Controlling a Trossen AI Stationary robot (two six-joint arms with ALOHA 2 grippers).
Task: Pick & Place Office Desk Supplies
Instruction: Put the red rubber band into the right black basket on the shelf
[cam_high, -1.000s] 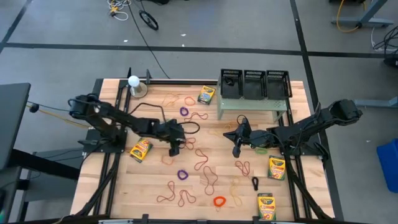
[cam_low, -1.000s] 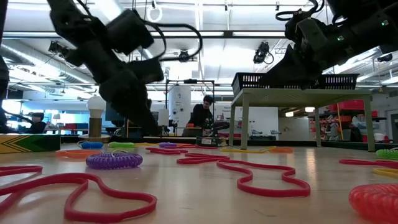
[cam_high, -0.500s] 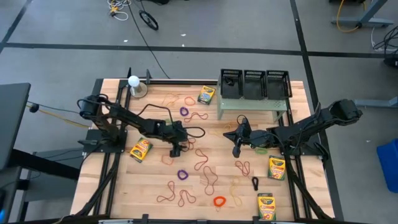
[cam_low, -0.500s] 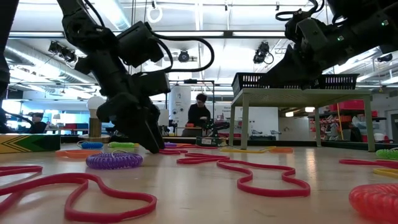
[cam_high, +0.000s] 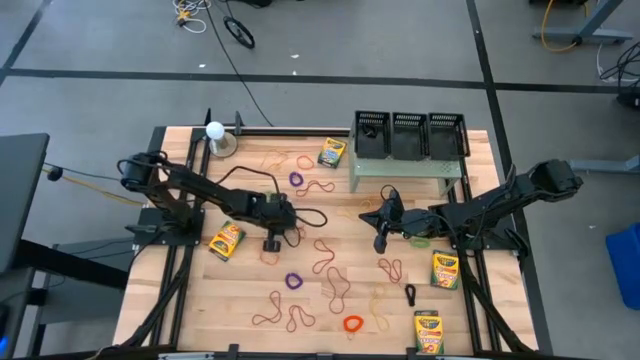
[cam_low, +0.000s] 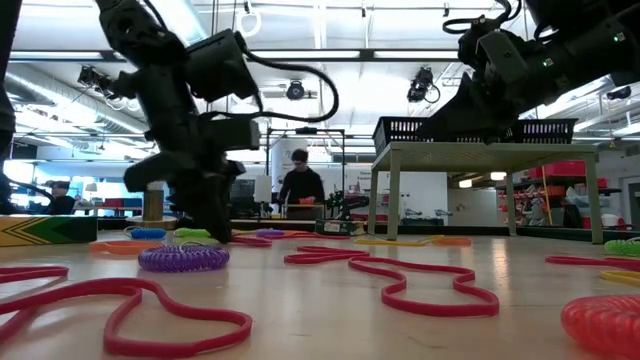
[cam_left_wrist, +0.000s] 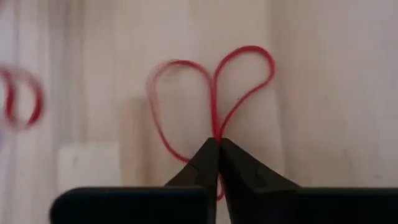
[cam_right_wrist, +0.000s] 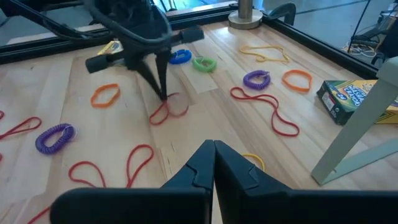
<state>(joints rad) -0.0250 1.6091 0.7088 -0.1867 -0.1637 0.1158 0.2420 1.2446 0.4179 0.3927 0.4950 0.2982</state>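
Rubber bands, small coloured rings and crayon boxes (cam_high: 227, 241) lie scattered on the wooden table (cam_high: 180, 300). My left gripper (cam_high: 270, 243) stands at the table's left middle, pointing down, shut on a thin red rubber band (cam_left_wrist: 214, 106). The band's two loops spread out on the wood like a heart. The right wrist view shows this gripper (cam_right_wrist: 164, 94) on the band (cam_right_wrist: 163, 116) from farther off. My right gripper (cam_high: 380, 243) hangs shut at the table's middle right with nothing between its fingers (cam_right_wrist: 213, 147). My left gripper pinches the red band between its two fingertips where two strands run together (cam_left_wrist: 216, 132), in the band's middle. The fingers come from above, pointing down. The loops on either side lie slack on the table.
A pale green stand (cam_high: 405, 168) with three black bins (cam_high: 408, 135) stands at the back right. A white ball on a round base (cam_high: 215, 131) is at the back left. Crayon boxes (cam_high: 445, 270) (cam_high: 428, 331) (cam_high: 331, 152), a purple ring (cam_high: 293, 281) and an orange ring (cam_high: 352, 323) lie around.
My left gripper has moved a little toward the table's left edge, turned to a steeper downward slant, and shut on the red rubber band, drawing its middle strands together.
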